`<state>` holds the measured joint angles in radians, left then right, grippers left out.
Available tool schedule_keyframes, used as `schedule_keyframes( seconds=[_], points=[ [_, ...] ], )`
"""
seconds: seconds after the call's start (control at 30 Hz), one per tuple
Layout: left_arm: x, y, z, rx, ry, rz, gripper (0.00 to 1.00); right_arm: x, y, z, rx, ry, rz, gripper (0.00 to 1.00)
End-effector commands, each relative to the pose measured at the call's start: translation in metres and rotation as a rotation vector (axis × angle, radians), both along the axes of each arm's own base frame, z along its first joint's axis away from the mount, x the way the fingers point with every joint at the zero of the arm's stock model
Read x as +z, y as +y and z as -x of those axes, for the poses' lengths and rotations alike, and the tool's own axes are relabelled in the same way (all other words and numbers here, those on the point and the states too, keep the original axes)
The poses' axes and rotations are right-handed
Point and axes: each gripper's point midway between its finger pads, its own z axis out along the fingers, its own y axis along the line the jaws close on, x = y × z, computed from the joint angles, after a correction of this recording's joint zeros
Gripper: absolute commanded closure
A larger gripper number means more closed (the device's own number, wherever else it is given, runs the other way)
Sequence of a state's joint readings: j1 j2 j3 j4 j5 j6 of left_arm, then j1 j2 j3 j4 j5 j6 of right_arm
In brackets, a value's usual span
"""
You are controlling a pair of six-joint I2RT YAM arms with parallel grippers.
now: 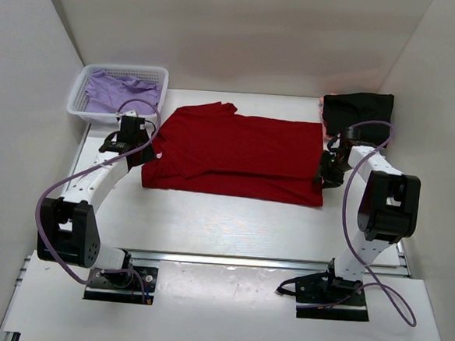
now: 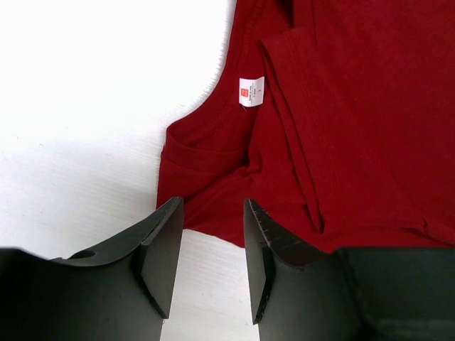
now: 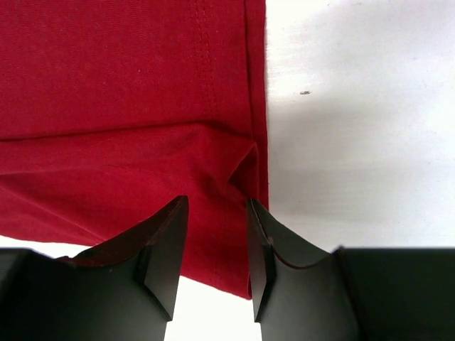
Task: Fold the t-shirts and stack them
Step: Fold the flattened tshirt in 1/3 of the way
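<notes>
A deep red t-shirt lies spread on the white table, folded lengthwise, collar toward the left. My left gripper is open at its left edge near the collar; the left wrist view shows the shirt, its white neck label and my gripper over the cloth's edge and bare table. My right gripper is open at the shirt's right hem corner; the right wrist view shows my gripper straddling the red hem. A lavender t-shirt lies in the basket. A black t-shirt lies at the back right.
A white lattice basket stands at the back left. A sliver of pink cloth peeks out by the black shirt. White walls close in the table on three sides. Bare table lies in front of the red shirt.
</notes>
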<state>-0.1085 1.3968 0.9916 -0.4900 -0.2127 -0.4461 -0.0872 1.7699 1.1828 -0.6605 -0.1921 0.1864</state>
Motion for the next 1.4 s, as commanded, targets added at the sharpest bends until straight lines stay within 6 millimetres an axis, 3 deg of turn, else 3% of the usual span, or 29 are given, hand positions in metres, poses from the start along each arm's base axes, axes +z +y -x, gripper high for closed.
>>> schedule_keyframes(
  seconds=[0.0, 0.13, 0.2, 0.27, 0.53, 0.73, 0.9, 1.0, 1.13, 1.3, 1.37],
  points=[
    [0.01, 0.001, 0.002, 0.011, -0.036, 0.009, 0.5, -0.004, -0.002, -0.006, 0.003, -0.014, 0.013, 0.65],
    [0.014, 0.0, 0.001, 0.005, -0.047, 0.013, 0.5, -0.004, 0.001, -0.006, 0.015, -0.016, 0.003, 0.77],
    [0.01, 0.001, 0.003, 0.006, -0.038, 0.009, 0.51, -0.005, 0.001, -0.005, 0.014, -0.011, -0.002, 0.94],
    [0.013, 0.003, 0.001, 0.012, -0.046, 0.007, 0.51, 0.0, 0.001, -0.006, 0.008, -0.013, -0.017, 1.0],
    [0.009, -0.001, 0.002, 0.003, -0.035, 0.012, 0.51, 0.03, -0.011, -0.023, -0.062, -0.1, -0.087, 1.0],
    [0.014, -0.001, -0.001, 0.003, -0.047, 0.017, 0.51, 0.027, -0.02, -0.026, -0.078, -0.101, -0.076, 1.0],
    [0.01, 0.0, 0.001, 0.008, -0.04, 0.012, 0.51, 0.02, -0.013, -0.019, -0.054, -0.086, -0.085, 0.76],
    [0.009, 0.0, 0.001, 0.007, -0.034, 0.016, 0.51, 0.015, -0.009, -0.017, -0.045, -0.077, -0.088, 0.73],
    [0.01, 0.001, 0.0, 0.013, -0.039, 0.013, 0.51, 0.005, -0.005, -0.011, -0.035, -0.048, -0.089, 0.72],
    [0.008, 0.003, 0.001, 0.013, -0.029, 0.006, 0.51, -0.002, 0.0, -0.007, -0.024, -0.03, -0.087, 0.8],
    [0.01, 0.002, 0.0, 0.015, -0.036, 0.013, 0.52, -0.002, 0.001, -0.009, -0.013, -0.033, -0.091, 0.88]
  ],
)
